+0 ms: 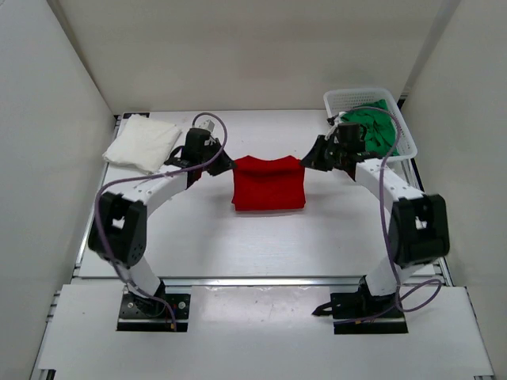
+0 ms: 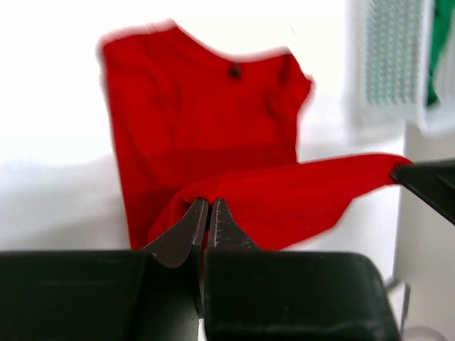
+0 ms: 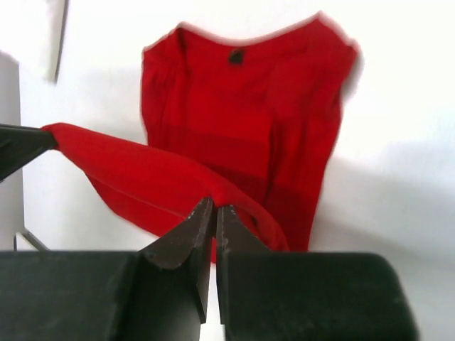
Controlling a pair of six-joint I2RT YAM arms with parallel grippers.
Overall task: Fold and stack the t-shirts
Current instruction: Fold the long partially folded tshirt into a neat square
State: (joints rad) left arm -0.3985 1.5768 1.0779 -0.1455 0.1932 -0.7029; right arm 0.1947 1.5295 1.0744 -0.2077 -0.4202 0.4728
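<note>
The left gripper (image 2: 208, 202) and right gripper (image 3: 215, 202) each pinched a far corner of the red shirt (image 1: 269, 190) on the table (image 1: 238, 253). The right arm (image 1: 392, 186) partly hid the green shirt (image 1: 379, 131) in the basket (image 1: 360, 95).

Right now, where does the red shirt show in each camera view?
Top: red shirt mid-table, between left gripper and right gripper.
Left wrist: shirt fills centre, edge pinched in its gripper.
Right wrist: shirt centre, edge pinched likewise.
Shared landmark: the lifted edge stretched between both grippers.
</note>
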